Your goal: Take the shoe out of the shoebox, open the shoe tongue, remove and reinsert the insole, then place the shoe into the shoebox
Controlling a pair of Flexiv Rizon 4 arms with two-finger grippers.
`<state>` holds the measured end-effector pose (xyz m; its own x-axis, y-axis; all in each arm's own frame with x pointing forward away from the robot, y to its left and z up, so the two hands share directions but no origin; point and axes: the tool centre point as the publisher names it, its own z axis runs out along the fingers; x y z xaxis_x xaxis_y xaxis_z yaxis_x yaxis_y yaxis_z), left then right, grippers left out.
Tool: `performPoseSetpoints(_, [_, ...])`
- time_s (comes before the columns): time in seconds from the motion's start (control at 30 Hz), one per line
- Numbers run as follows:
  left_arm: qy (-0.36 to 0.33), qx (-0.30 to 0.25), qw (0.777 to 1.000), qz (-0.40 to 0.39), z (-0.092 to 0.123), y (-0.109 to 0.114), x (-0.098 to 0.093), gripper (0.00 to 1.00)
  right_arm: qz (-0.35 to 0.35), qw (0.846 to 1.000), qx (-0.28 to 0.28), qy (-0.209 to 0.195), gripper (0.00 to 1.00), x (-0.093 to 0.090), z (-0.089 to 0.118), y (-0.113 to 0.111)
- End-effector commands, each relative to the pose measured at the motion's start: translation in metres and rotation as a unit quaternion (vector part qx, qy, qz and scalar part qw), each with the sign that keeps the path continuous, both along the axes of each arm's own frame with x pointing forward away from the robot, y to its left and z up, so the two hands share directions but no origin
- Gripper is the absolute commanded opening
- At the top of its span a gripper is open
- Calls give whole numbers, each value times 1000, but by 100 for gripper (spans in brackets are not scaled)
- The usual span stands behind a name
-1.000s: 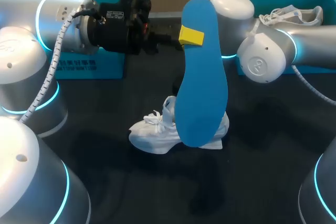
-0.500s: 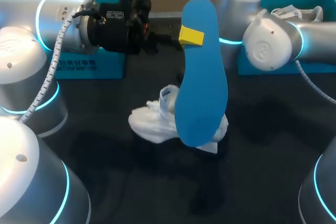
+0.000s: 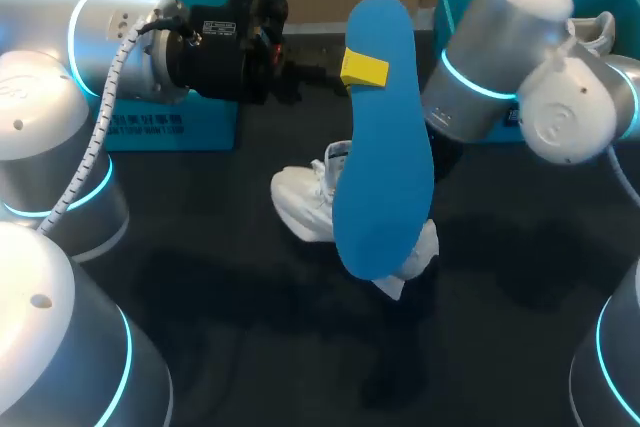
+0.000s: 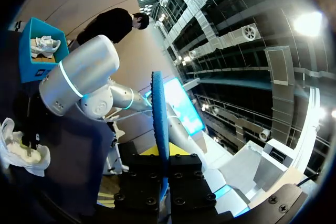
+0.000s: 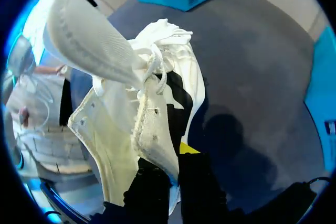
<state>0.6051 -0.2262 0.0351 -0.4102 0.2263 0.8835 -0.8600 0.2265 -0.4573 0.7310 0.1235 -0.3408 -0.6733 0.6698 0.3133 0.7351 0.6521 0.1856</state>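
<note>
- The left gripper (image 3: 363, 69) is closed on the insole (image 3: 383, 177), upright above the tabletop (image 3: 200, 277) middle.
- The right gripper (image 5: 170, 169) pinches the shoe (image 3: 305, 205) wall there.
- Risk: the thin wall may slip out, tipping the shoe.

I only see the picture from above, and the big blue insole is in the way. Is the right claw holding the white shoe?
Observer: Yes. The right wrist view shows the right claw pinching the shoe by its side, one finger inside and one outside.
Operator: Is the tongue open?
Observer: The tongue is flipped up and out of the opening, so you can see down into the shoe.
Operator: How is the insole sitting in the other claw?
Observer: In the left wrist view the insole is edge-on, like a thin blue line, clamped between the two fingers of the left claw.
</note>
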Motion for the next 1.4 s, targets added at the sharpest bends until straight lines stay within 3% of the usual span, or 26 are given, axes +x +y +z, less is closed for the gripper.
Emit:
performPoseSetpoints(0.03, [0, 0, 1000, 1, -1, 0, -1, 0, -72, 996, -2, -43, 0, -11, 5, -5])
performPoseSetpoints(0.33, [0, 0, 1000, 1, -1, 0, -1, 0, -72, 996, -2, -43, 0, -11, 5, -5])
performPoseSetpoints(0.43, [0, 0, 1000, 1, -1, 0, -1, 0, -195, 980, 15, -49, 0, -9, 7, -11])
performPoseSetpoints(0.53, [0, 0, 1000, 1, -1, 0, -1, 0, -275, 959, 34, -57, 0, -8, 6, -10])
performPoseSetpoints(0.73, [0, 0, 1000, 1, -1, 0, -1, 0, -374, 924, 40, -62, 0, -4, 0, -4])
performPoseSetpoints(0.9, [0, 0, 1000, 1, -1, 0, -1, 0, -414, 908, 18, -54, 0, -5, -1, 4])
performPoseSetpoints(1.1, [0, 0, 1000, 1, -1, 0, -1, 0, -428, 903, 5, -43, 0, -5, -5, 12])
performPoseSetpoints(1.4, [0, 0, 1000, 1, -1, 0, -1, 0, -414, 909, 9, -39, 0, -4, -18, 21])
